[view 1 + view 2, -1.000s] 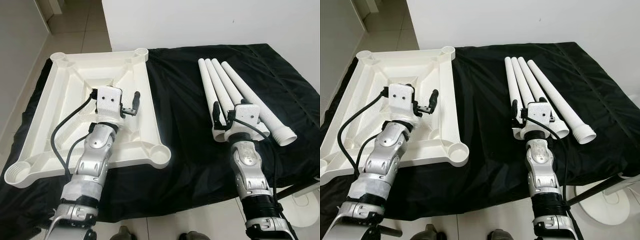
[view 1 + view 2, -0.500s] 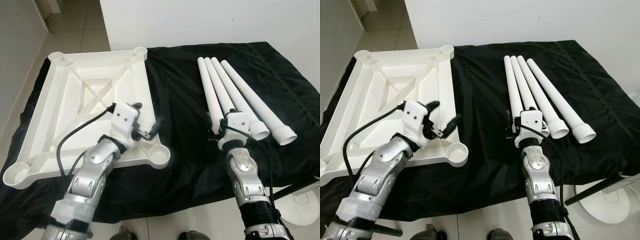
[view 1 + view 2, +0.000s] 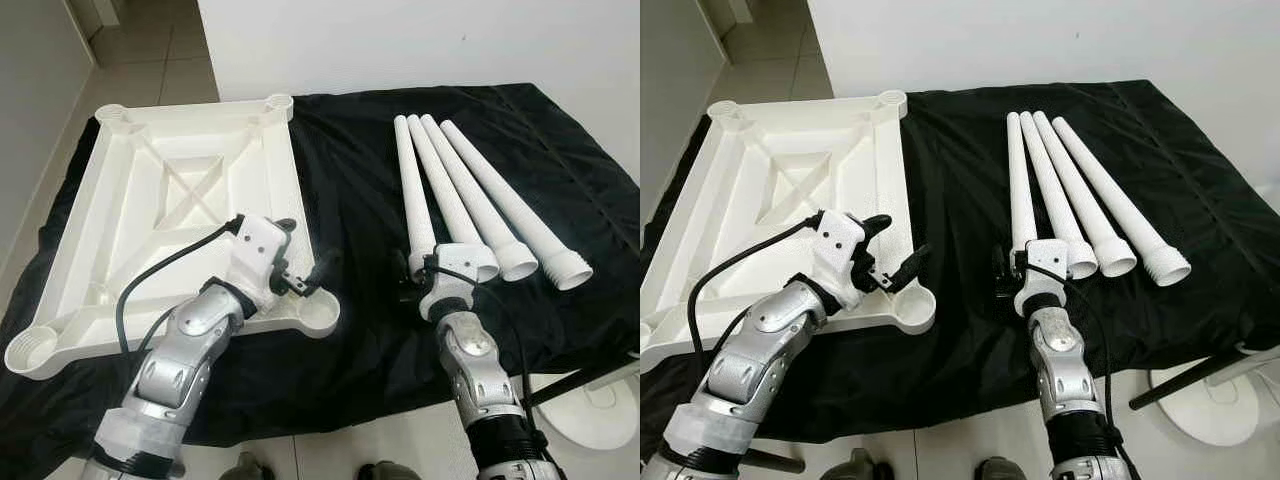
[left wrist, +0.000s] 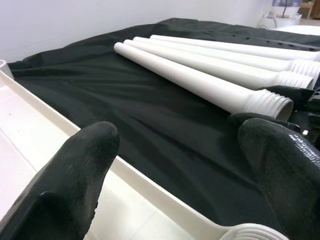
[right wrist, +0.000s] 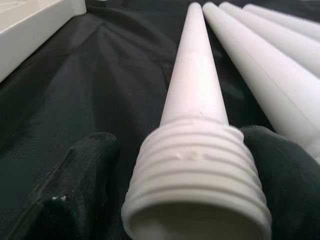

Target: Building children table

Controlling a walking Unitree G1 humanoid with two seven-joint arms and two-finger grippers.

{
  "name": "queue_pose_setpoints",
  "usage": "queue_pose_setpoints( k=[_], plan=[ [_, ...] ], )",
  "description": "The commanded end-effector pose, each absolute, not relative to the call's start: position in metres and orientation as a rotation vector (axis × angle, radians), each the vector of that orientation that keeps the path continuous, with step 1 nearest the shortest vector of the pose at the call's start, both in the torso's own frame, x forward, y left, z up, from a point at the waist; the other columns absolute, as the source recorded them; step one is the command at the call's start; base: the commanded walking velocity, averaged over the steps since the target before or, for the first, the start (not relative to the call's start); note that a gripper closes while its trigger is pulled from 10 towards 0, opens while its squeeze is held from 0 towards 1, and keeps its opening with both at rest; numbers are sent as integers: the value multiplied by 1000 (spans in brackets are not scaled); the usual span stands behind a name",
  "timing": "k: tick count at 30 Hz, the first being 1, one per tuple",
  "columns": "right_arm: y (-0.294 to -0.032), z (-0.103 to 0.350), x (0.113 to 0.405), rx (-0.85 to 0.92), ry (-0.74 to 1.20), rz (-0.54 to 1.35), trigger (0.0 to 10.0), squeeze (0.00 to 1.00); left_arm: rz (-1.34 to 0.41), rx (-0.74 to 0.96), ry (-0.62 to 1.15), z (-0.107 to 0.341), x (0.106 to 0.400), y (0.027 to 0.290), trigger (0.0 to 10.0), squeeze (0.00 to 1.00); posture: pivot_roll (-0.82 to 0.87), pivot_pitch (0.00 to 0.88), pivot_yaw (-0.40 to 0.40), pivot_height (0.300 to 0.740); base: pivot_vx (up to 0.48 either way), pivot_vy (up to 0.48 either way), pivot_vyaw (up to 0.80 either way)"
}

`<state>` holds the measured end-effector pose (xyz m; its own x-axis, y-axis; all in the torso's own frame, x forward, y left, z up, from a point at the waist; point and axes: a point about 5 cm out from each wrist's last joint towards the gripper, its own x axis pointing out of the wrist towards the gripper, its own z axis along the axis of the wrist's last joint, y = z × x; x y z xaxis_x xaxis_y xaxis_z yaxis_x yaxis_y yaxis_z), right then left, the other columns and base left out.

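On our left the tabletop [image 3: 150, 200] lies upside down on the black cloth [image 3: 360, 190] that covers the bench, its ribs and four corner sockets facing up. Our left hand [image 3: 303, 258] hovers at its near right edge, just above the near right socket [image 3: 320, 310], fingers [image 4: 75, 170] spread apart and holding nothing.

Moving right, four legs lie side by side on the cloth, threaded ends toward us. Our right hand [image 5: 185, 190] sits at the threaded end of the leftmost leg [image 3: 412, 190], one finger on each side of the thread; the left one stands clear of it and the right one looks close against it, but we cannot tell whether the right one is pressing on it yet. The other three legs [image 3: 500, 210] lie just beside it, untouched.

We judge the leg to be hollow moulded plastic: light, stiff and smooth, so likely slippery along the tapered shaft. The ridged thread gives bite, yet it must go into a socket, so we would rather hold just above it, on the plain collar. The tabletop is wide and rigid, and should stay put while a leg is screwed in.
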<state>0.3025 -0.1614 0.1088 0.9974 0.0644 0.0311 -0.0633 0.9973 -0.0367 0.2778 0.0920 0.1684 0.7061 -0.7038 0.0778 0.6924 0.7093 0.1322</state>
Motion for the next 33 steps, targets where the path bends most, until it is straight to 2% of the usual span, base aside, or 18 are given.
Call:
queue_pose_setpoints(
  k=[1, 8, 9, 10, 11, 18, 23, 24, 31, 33],
  plan=[
    [-161, 103, 302, -13, 1, 67, 10000, 0, -879, 105, -126, 171, 274, 87, 10000, 0, -47, 64, 38, 740, 0, 0, 0],
    [-163, 107, 306, 7, 21, 79, 10000, 0, -877, 134, -130, 175, 276, 87, 10000, 0, -51, 52, 43, 740, 0, 0, 0],
    [-164, 106, 307, 12, 26, 74, 1373, 0, -881, 130, -123, 174, 276, 87, 10000, 0, -51, 52, 43, 740, 0, 0, 0],
    [-164, 106, 307, 12, 26, 74, 1373, 0, -881, 130, -123, 174, 276, 87, 10000, 0, -51, 52, 43, 740, 0, 0, 0],
    [-165, 103, 306, 19, 66, 70, 0, 0, -883, 134, -102, 173, 276, 86, 10000, 0, -55, 42, 42, 740, 0, 0, 0],
    [-165, 94, 304, 128, 154, 83, 0, 0, -942, 152, -61, 170, 273, 83, 10000, 0, -56, 38, 40, 740, 0, 0, 0],
    [-168, 95, 305, 101, 142, 53, 275, 0, -941, 179, -38, 166, 274, 80, 10000, 0, -57, 36, 35, 740, 0, 0, 0],
    [-171, 96, 305, 80, 130, 29, 10000, 0, -930, 216, -3, 160, 277, 79, 10000, 0, -57, 36, 35, 740, 0, 0, 0],
    [-178, 106, 307, 4, 40, -6, 10000, 0, -858, 243, 120, 145, 289, 81, 10000, 0, -65, 28, 33, 740, 0, 0, 0],
    [-180, 121, 305, -46, -67, -11, 10000, 0, -852, 201, 122, 147, 293, 80, 10000, 0, -75, 27, 38, 740, 0, 0, 0]
  ],
)
